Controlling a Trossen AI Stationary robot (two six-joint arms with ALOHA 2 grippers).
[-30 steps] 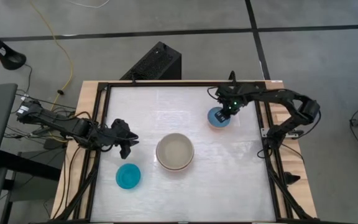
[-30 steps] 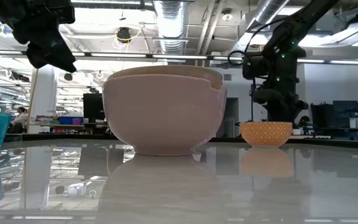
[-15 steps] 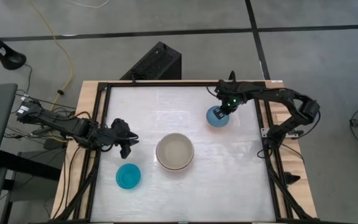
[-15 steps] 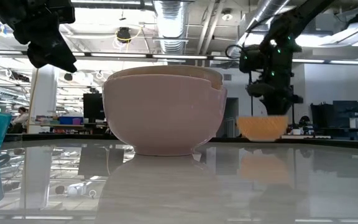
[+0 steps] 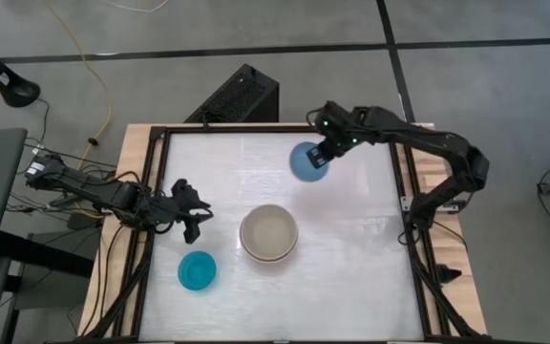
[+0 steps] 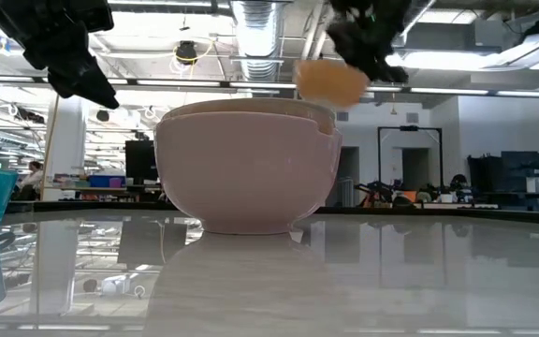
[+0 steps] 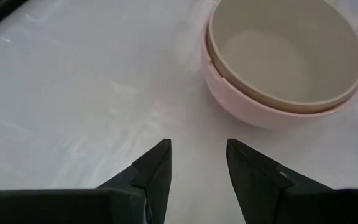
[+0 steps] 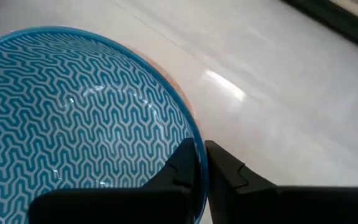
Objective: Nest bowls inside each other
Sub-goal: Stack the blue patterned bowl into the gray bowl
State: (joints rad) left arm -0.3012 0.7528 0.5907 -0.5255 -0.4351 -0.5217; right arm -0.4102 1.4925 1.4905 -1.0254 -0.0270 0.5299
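Right arm carries a small patterned bowl toward the stack

The right gripper (image 8: 201, 163) has its fingers pinched on the rim of the light-blue bowl (image 5: 307, 161), lifted clear of the counter (image 5: 351, 258), probably so it can drop into the cream-white bowl (image 5: 268, 231) nested in the pink bowl (image 7: 253, 106). The left gripper (image 7: 197, 163), fingers narrowly parted and empty, waits near the teal bowl (image 5: 198, 270).

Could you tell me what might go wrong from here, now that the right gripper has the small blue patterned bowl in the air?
1. The right gripper pinches the small blue zigzag-patterned bowl only at its rim, so it could tilt or slip while carried.
2. The stacked cream-white bowl sits off-centre in the salmon-pink bowl; a drop onto it may land crooked.
3. The open left gripper waits near that stack and could crowd the approach.
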